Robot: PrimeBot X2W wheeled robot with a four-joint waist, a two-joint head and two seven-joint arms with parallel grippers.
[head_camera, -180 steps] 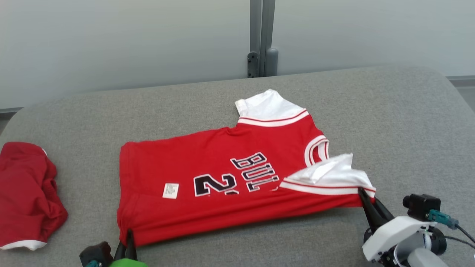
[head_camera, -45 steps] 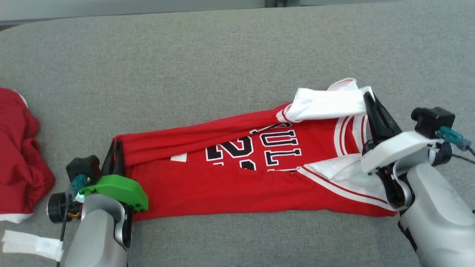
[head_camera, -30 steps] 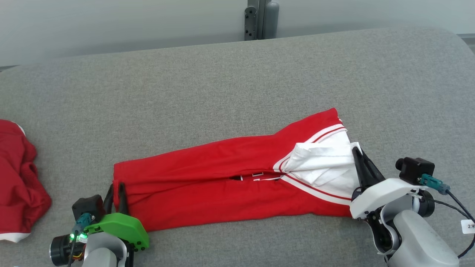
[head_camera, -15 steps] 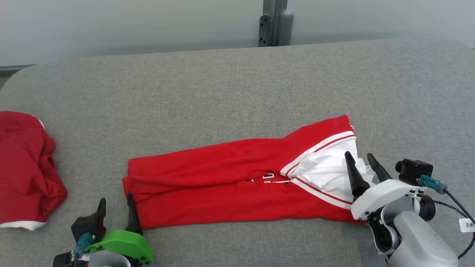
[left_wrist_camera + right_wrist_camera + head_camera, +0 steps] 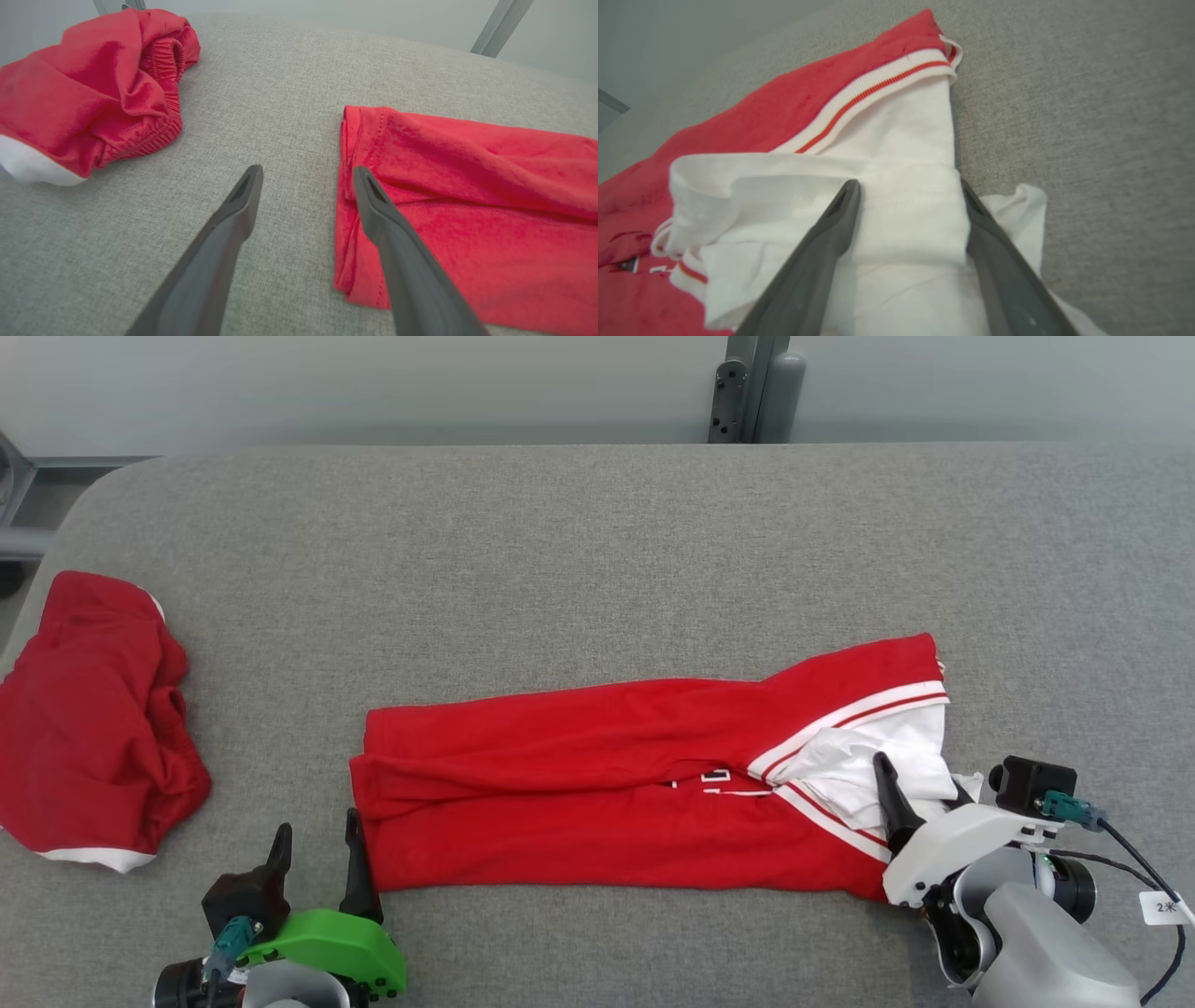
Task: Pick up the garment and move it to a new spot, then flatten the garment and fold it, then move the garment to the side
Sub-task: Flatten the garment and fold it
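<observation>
The garment [image 5: 607,793], a red jersey with white sleeves, lies folded lengthwise into a long strip across the grey table [image 5: 597,541]. My left gripper [image 5: 316,842] stands open just off the strip's left end; in the left wrist view its right finger [image 5: 373,196] hovers over the red hem [image 5: 467,186]. My right gripper [image 5: 920,784] is open at the strip's right end. In the right wrist view its fingers straddle the loose white sleeve [image 5: 906,224] without pinching it. The jersey's lettering is mostly hidden inside the fold.
A second red garment [image 5: 93,719] lies crumpled at the table's left edge, also in the left wrist view [image 5: 93,93]. A grey post [image 5: 756,387] stands against the wall behind the table. Bare grey surface stretches beyond the strip.
Both grippers have opened and let go of the garment's edges, which now rest on the table. They have drawn back slightly toward me. The camera has also shifted, sliding the scene right.
</observation>
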